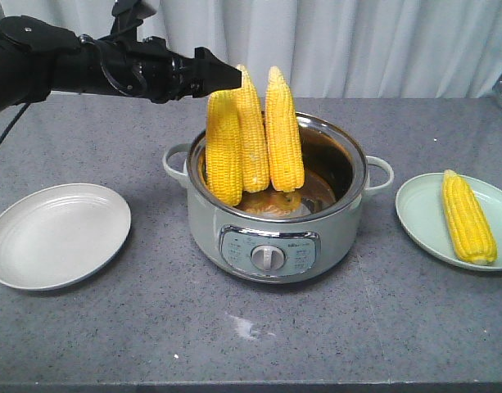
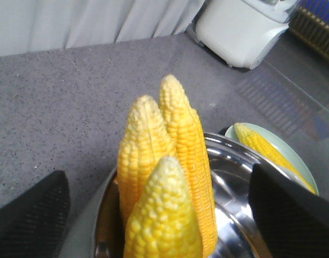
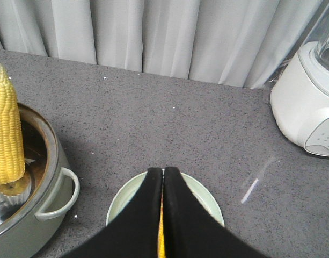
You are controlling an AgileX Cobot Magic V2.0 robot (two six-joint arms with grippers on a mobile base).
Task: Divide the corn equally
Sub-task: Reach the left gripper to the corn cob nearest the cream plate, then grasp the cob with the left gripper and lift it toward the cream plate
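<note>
Corn (image 1: 252,139): 4 cobs in all. 3 stand in the pot (image 1: 332,237), and 1 lying cob (image 1: 468,219) is on the green plate (image 1: 416,211) at the right edge of the table (image 1: 152,336). Plates: 2, with the white plate (image 1: 58,237) at the left edge. Pots: 1. White appliance (image 3: 309,102): 1.

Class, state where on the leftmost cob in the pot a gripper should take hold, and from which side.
Upper third below the tip, from above: the leftmost cob stands nearly upright, base sunk in the pot, a neighbouring cob close at its right. The open left gripper hovers overhead.
</note>
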